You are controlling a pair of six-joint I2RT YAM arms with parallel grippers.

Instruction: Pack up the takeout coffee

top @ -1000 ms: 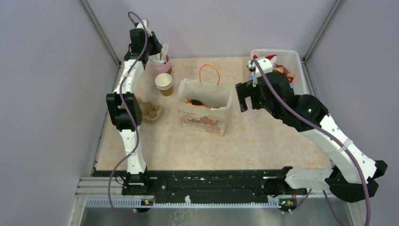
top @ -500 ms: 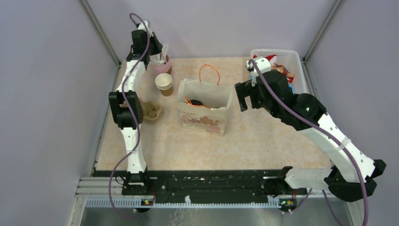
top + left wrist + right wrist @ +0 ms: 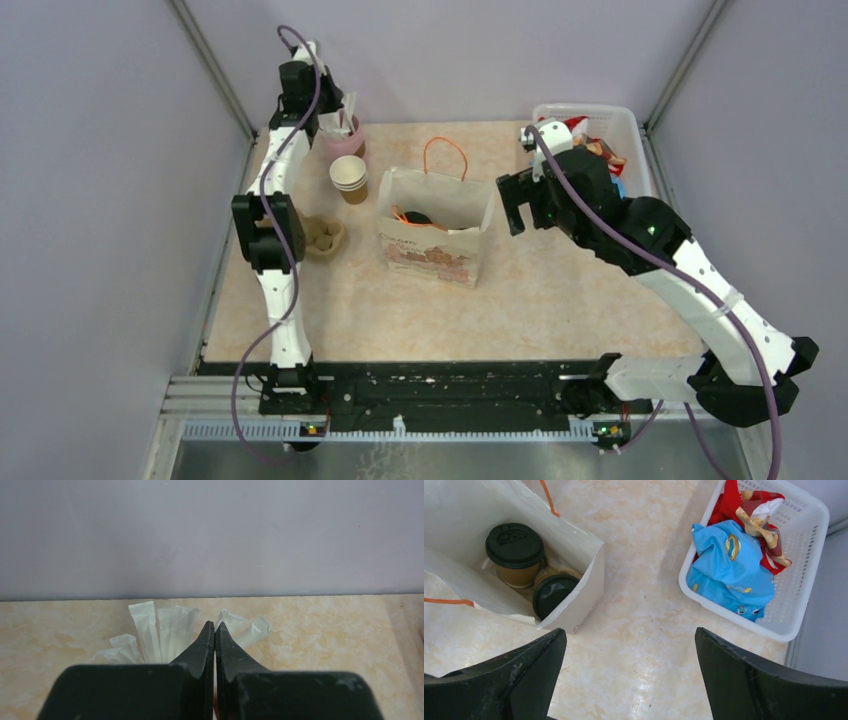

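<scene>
Two takeout coffee cups, brown with black lids (image 3: 515, 547) (image 3: 553, 594), stand inside the open white paper bag (image 3: 574, 555). From above only one black lid (image 3: 418, 217) shows in the bag (image 3: 430, 250). My right gripper (image 3: 629, 632) hangs open and empty over the table just right of the bag, seen from above as the right gripper (image 3: 512, 205). My left gripper (image 3: 214, 625) is shut among the white wrapped straws (image 3: 150, 630) in the pink cup (image 3: 345, 140) at the back left. A thin white sliver shows in the slit between its fingers; I cannot tell if a straw is pinched.
A stack of lidless brown cups (image 3: 350, 178) stands left of the bag. A cardboard cup tray (image 3: 322, 235) lies by the left arm. A white basket (image 3: 625, 125) of red and blue packets sits at the back right, its rim (image 3: 734, 617) close to my right gripper.
My left gripper has closed among the straws and shifted slightly toward the back wall. The right arm has barely moved.
</scene>
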